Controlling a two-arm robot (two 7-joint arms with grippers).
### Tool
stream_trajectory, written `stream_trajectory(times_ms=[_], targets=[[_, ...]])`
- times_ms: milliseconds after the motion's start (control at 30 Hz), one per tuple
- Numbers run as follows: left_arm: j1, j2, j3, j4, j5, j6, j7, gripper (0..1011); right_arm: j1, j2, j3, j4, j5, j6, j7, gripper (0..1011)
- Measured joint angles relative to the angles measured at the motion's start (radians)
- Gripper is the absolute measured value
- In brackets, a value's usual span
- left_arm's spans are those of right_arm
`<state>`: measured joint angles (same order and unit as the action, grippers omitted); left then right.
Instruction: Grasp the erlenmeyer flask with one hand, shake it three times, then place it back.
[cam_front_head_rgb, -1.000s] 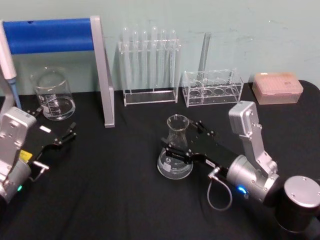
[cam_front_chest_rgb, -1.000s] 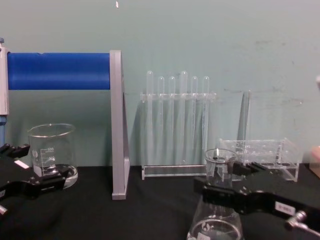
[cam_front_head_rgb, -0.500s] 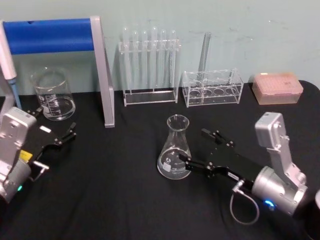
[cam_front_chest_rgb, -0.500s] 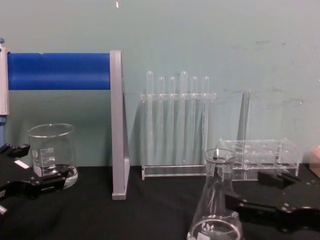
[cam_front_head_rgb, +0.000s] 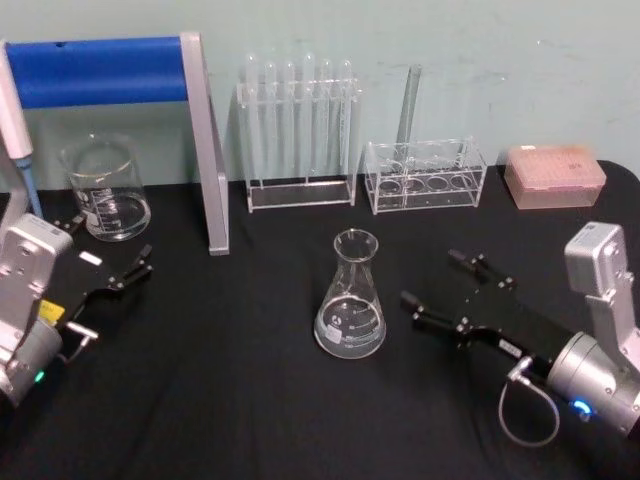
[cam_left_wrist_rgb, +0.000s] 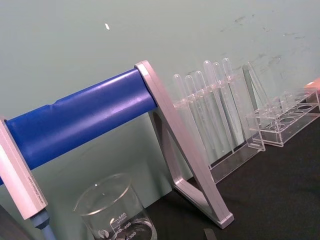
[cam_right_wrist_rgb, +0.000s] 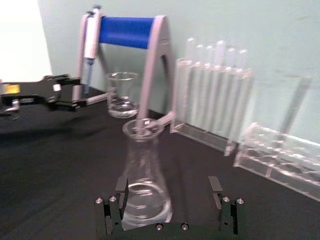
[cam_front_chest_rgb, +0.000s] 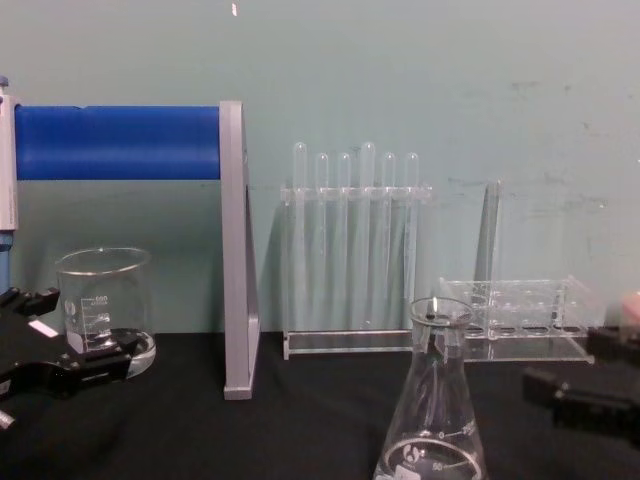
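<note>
So the right gripper (cam_front_head_rgb: 432, 280) sits with its fingers spread wide, gripping nothing, apart from the erlenmeyer flask (cam_front_head_rgb: 351, 296) at its 9 o'clock, which stands upright on the black table (cam_front_head_rgb: 240, 400). Left gripper (cam_front_head_rgb: 110, 262) is parked open near the beaker (cam_front_head_rgb: 105, 190).

A glass beaker (cam_front_head_rgb: 105, 188) stands beside the blue-barred stand (cam_front_head_rgb: 120, 70), test-tube rack (cam_front_head_rgb: 298, 135) further along.

Flask (cam_front_head_rgb: 351, 305): clear glass, white graduation marks. Beaker (cam_front_head_rgb: 106, 188): clear, white markings. Tube rack (cam_front_head_rgb: 298, 135): clear. Stand (cam_front_head_rgb: 130, 110): blue bar, silver-grey legs. Tip box (cam_front_head_rgb: 554, 174): pale pink. Table (cam_front_head_rgb: 250, 400): black. Wall (cam_front_head_rgb: 500, 60): pale green. Right gripper (cam_front_head_rgb: 440, 282): black, silver wrist. Left gripper (cam_front_head_rgb: 122, 264): black, white label.
</note>
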<state>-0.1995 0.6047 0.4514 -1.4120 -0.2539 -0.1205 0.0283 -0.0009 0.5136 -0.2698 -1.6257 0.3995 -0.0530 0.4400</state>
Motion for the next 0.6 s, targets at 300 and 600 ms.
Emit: stream_trajectory(times_ms=[300,600], targets=[[0.0,0.0,0.0,0.0,0.0,0.0,0.0,1001,0.02,-0.046,0.054,0.022,-0.049,-0.009,-0.115,1000],[0.0,0.0,0.0,0.0,0.0,0.0,0.0,1001,0.094,-0.13,0.084,0.107,-0.135,-0.013,-0.239,1000]])
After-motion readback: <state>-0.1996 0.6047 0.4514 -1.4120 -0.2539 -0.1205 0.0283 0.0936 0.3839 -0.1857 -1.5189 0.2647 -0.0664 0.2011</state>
